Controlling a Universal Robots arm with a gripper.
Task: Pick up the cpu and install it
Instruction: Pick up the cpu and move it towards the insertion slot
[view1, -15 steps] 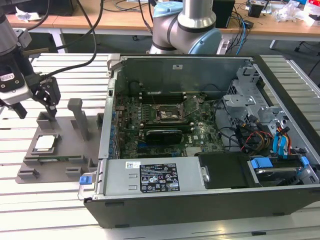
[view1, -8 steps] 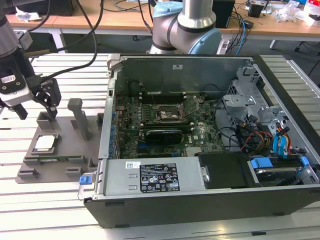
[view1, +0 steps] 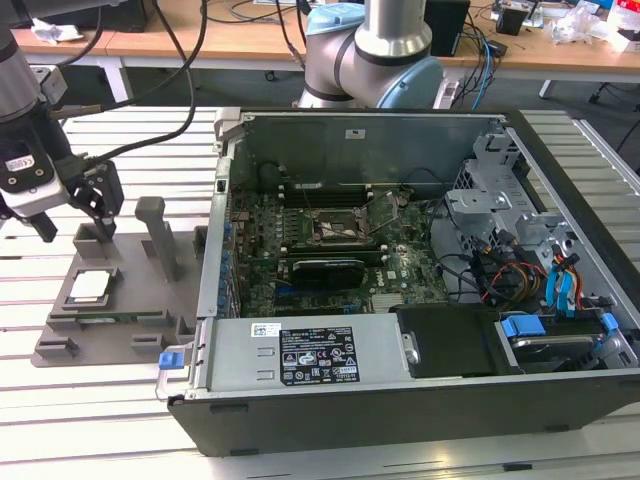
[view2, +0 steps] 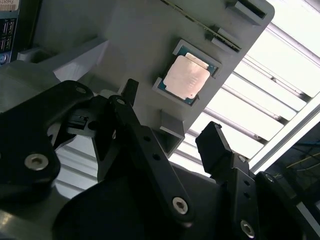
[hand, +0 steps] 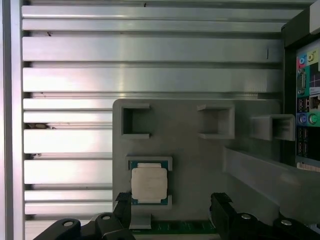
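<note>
The cpu (view1: 88, 287) is a small silver-topped square lying flat in a recess of the grey fixture (view1: 120, 325), at the exterior view's left. My gripper (view1: 72, 220) hangs a little above and behind it, open, with nothing between its black fingers. In both wrist views the cpu (view2: 186, 77) (hand: 149, 183) lies just beyond the gripper (view2: 172, 117) (hand: 172, 210), off towards one fingertip (hand: 122, 207). The motherboard socket (view1: 345, 228) sits inside the open computer case (view1: 400, 400), its frame raised.
The grey fixture carries upright posts (view1: 160, 235) and a memory stick (view1: 115, 318) along its near edge. The case's side wall (view1: 215, 240) stands right beside the fixture. Slatted aluminium table (view1: 90, 400) lies all around. Cables and drive bays fill the case's right side.
</note>
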